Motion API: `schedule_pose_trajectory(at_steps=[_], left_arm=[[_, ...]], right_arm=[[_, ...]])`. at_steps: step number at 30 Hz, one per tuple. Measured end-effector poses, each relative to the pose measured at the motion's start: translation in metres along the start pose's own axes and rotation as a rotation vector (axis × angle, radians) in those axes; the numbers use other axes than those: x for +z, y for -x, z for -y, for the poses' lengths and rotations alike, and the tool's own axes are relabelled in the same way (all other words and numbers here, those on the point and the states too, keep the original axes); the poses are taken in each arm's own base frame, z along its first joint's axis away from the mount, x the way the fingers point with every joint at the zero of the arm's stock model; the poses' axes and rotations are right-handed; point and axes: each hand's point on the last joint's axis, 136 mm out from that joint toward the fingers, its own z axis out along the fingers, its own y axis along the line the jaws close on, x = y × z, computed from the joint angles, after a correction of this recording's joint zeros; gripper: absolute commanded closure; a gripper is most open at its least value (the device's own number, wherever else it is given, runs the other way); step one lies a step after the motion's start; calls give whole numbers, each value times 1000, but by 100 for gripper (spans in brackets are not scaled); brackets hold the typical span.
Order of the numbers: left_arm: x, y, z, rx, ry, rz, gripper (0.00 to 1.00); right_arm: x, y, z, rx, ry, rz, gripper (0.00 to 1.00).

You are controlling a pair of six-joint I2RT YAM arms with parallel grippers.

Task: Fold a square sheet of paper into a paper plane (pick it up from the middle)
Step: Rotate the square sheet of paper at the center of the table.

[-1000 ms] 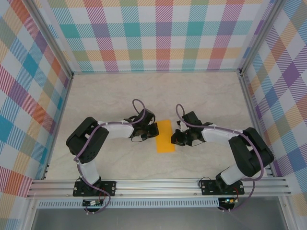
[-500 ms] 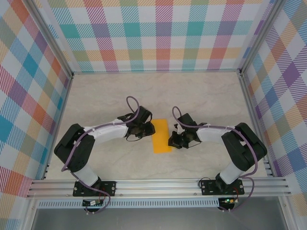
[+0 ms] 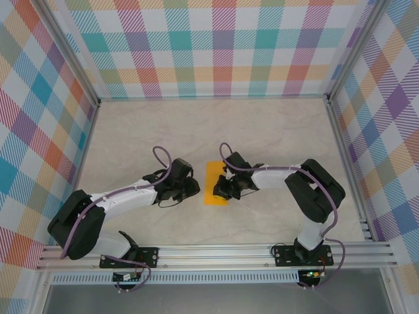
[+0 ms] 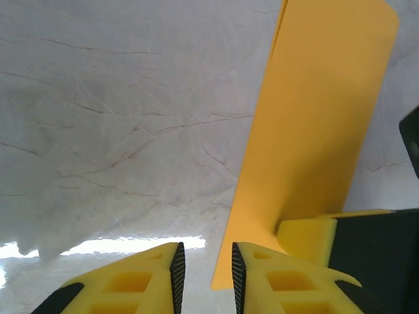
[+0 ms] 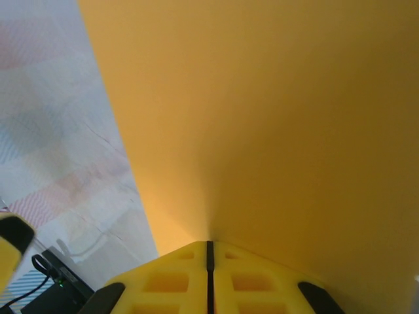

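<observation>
Holding no edge: right gripper [image 5: 209, 247] shut, tips pressing on top of the thin orange folded paper sheet [image 3: 213, 173] | left gripper [image 4: 204, 265] a little open, holding nothing, just beside the sheet | sheet in the middle of the pale tabletop [image 3: 281, 131] | likely light, floppy, easy to tear; hold it by an edge | plain, long shape

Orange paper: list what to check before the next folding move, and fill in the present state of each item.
1. Orange paper folded to a rectangle, lying on the table: ok.
2. Right hand shut, tips at the paper: ok.
3. Paper truly pinched by the right hand, not merely pressed: not ok; the tips only press on top of it.
4. Left hand open, gap empty: ok.
5. Left hand gripping the paper: not ok; the paper's edge lies just beside its fingers, outside the gap.
</observation>
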Motion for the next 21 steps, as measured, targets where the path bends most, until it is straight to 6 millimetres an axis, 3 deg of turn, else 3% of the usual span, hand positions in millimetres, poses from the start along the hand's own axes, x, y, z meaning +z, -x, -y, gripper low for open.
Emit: schedule_pose_trajectory(at_steps=[7,9,21], left_arm=[[3,1,6,-24,-52,14,74],[3,2,9,-28,-62,18,74],[5,0,6,-36,-61,15,74]], right_arm=[[-14,21,-33,-96,1,49,91],[-17,24,-34,-124,-20,61,91],[-32,-8,21,-153,-210,-13,91]])
